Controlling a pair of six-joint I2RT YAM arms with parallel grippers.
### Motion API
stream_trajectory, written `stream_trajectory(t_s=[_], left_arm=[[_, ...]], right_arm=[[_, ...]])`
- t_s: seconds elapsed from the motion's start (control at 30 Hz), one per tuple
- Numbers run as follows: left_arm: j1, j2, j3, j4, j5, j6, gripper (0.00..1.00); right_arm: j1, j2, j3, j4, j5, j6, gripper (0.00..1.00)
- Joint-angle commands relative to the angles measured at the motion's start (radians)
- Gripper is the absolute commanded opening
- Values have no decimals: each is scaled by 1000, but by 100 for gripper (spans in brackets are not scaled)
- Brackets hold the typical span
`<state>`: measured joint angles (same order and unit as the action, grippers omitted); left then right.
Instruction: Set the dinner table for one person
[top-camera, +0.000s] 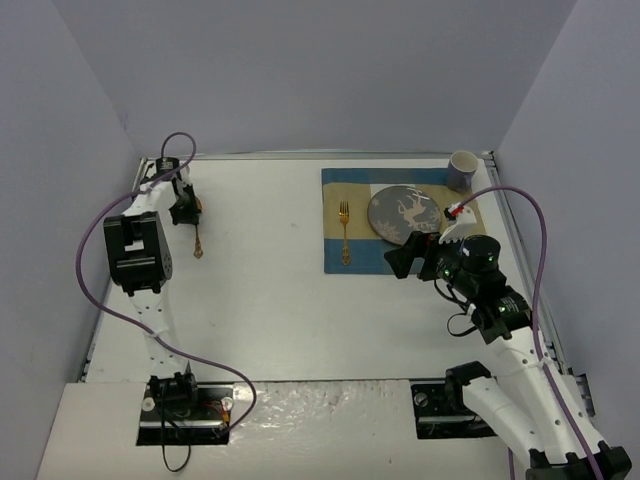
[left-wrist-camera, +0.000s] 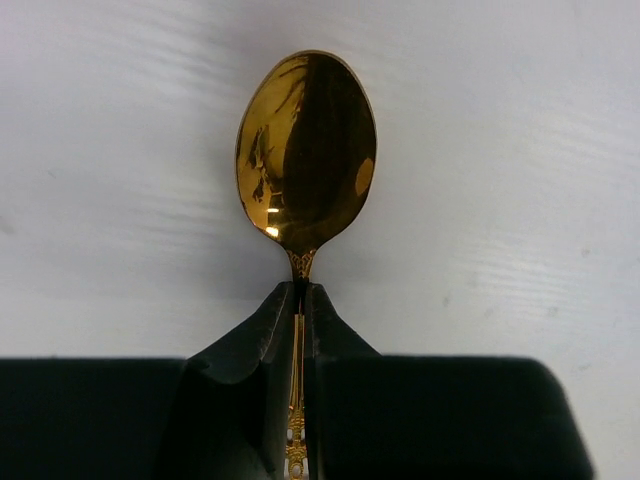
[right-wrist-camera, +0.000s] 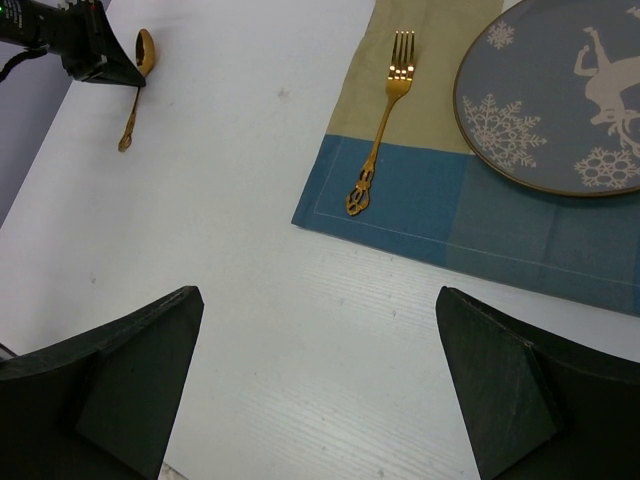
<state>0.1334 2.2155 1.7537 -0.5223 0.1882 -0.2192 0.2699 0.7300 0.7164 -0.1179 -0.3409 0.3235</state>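
Since the spoon (left-wrist-camera: 305, 150) is thin, stiff, light polished metal, it will likely be slippery; left gripper (left-wrist-camera: 300, 300) is clamped on its handle just below the bowl, a fair hold; spoon sits at the far left of the table (left-wrist-camera: 520, 150), well apart from the placemat (right-wrist-camera: 450, 210); lifted or resting, unclear; right gripper (right-wrist-camera: 318, 300) gapes wide, empty.

I am counting one gold spoon (left-wrist-camera: 305, 150) and one gold fork (top-camera: 344, 232); that is making two pieces of cutlery in all. I am also counting one grey patterned plate (top-camera: 404, 213), one pale cup (top-camera: 461, 169) and one blue-and-tan placemat (top-camera: 335, 190); I am seeing just one white dinner table (top-camera: 260, 290).
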Motion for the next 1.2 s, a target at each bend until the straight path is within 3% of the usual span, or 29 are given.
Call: stream_trajectory(t_s=[0.0,0.27,0.47,0.77,0.97,1.17], left_arm=[[-107,-104,-96,-100,-44,-221,0],[-365,-296,-222,-77,-155,-524,0],[-532,-319,-222,-92,-214,-618,0],[-680,-368,-203,-51,-224,-733,0],[-718,-428,-204,-30,-245,-761,0],[-745,-471,-215,-28,-289,-782,0]], right_arm=[[9,41,-25,137,-55,31,100],[97,123,-67,265,-54,80,100],[214,212,-55,343,16,90,100],[381,391,-93,544,88,211,98],[385,502,-101,662,72,286,90],[385,579,-68,676,78,280,84]])
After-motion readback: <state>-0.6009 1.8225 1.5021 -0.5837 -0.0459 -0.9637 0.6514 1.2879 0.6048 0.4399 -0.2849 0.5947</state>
